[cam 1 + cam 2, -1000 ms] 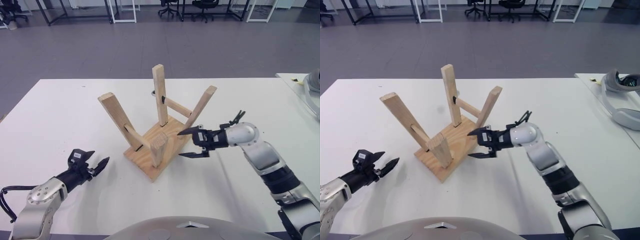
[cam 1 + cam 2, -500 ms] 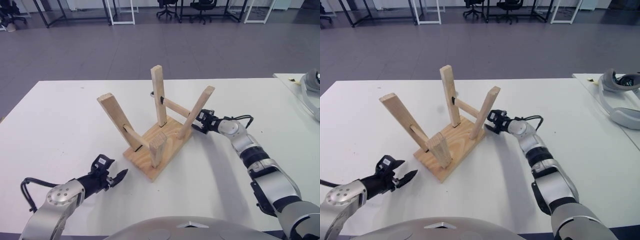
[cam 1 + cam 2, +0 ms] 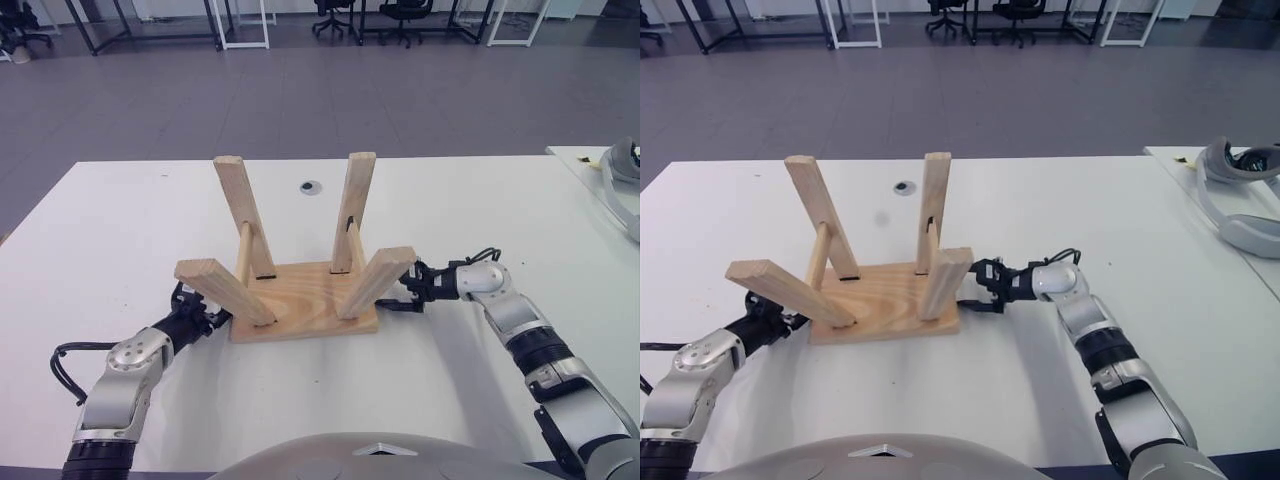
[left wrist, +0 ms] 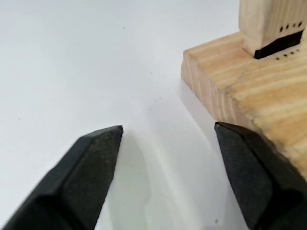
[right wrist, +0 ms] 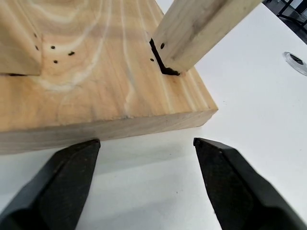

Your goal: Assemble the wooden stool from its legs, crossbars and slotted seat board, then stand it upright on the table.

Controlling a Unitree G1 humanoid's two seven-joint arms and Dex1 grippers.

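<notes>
The wooden stool lies upside down, its seat board point(image 3: 300, 303) flat on the white table point(image 3: 120, 230), its legs splaying upward. Short crossbars point(image 3: 245, 243) join the legs on each side. My left gripper point(image 3: 203, 317) sits low on the table at the board's left edge, under the front left leg point(image 3: 222, 290). In the left wrist view it point(image 4: 168, 129) is open, the board's corner point(image 4: 259, 96) just ahead. My right gripper point(image 3: 407, 291) is at the board's right edge by the front right leg point(image 3: 375, 280). It point(image 5: 146, 141) is open, facing the board's side point(image 5: 96, 124).
A round cable hole point(image 3: 310, 186) lies in the table behind the stool. A grey headset point(image 3: 1240, 195) rests on a second table at the far right. Bare tabletop spreads to the left, right and front of the stool.
The stool has turned so its board now lies square to me. My left gripper moved in to the board's left edge. The right gripper dropped to the board's right edge.
</notes>
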